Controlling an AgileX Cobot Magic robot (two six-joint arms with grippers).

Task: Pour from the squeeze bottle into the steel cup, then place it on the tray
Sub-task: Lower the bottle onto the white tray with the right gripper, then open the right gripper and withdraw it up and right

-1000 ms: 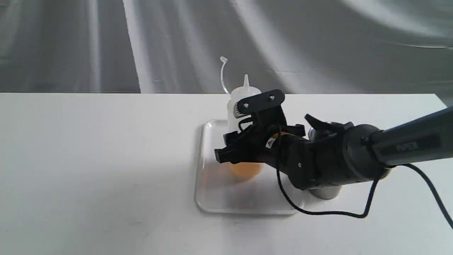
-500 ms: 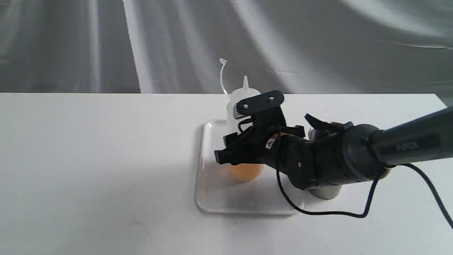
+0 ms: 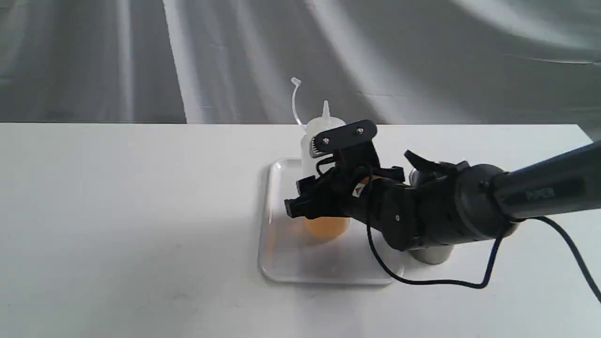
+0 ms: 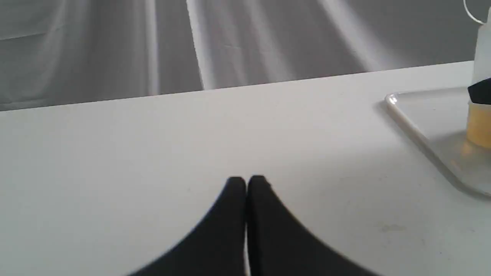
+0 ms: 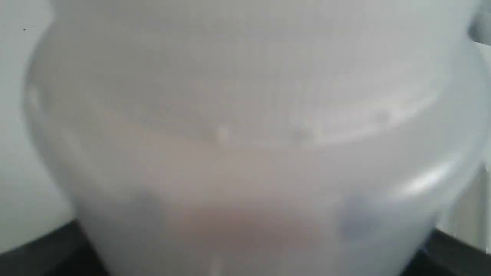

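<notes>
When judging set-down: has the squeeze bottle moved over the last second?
Yes: the squeeze bottle sank slightly toward the tray, judged against the table's far edge.

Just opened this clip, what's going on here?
The right gripper has its jaws closed around the squeeze bottle, which stands upright on the tray with amber liquid in its lower part. The steel cup stands on the table just off the tray's right edge, mostly hidden behind that arm, so its contents can't be seen. The left gripper is shut and empty, off to the tray's left. The bottle looks set down but not yet released.
</notes>
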